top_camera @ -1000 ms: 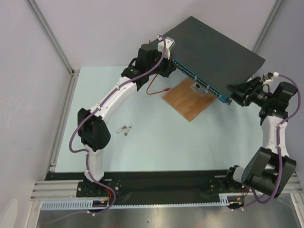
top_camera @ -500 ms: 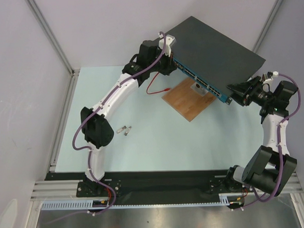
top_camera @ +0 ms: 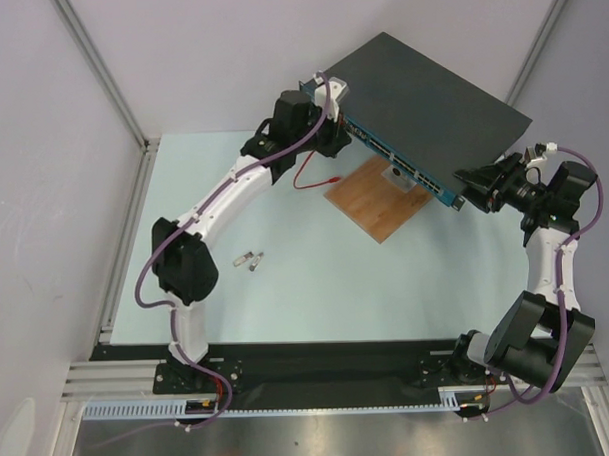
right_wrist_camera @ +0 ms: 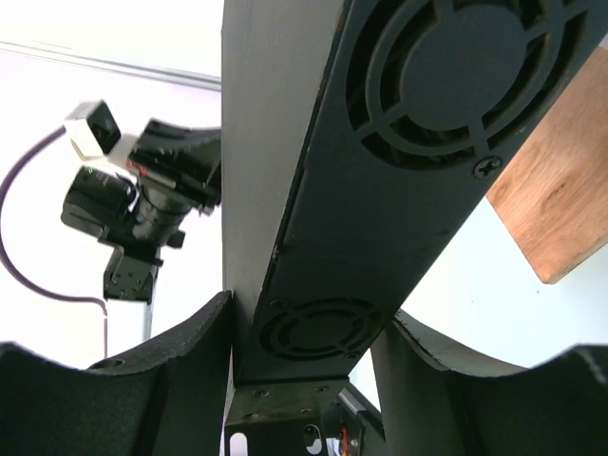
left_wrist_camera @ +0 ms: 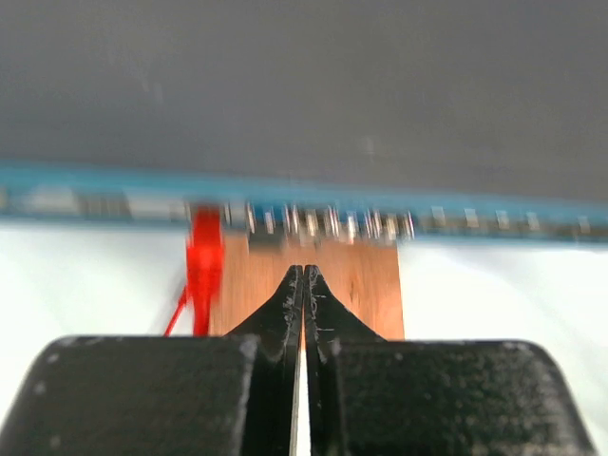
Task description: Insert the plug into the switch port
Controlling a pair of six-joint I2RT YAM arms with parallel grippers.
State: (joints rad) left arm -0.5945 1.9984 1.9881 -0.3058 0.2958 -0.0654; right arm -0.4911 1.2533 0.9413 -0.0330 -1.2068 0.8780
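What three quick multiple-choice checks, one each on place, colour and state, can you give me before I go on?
1. Where does the wooden board lie?
A. by the right arm's base
B. by the left arm's base
C. at the blue front edge of the switch

2. What colour is the cable near the ports?
A. green
B. red
C. yellow

3. How is the left gripper?
A. shut, with nothing between its fingers
B. wide open
C. clamped on the board

Answers:
1 C: the top view shows the board right at the blue edge, far from both bases.
2 B: the left wrist view shows it bright red.
3 A: the left wrist view shows the two fingers pressed together with nothing between them.
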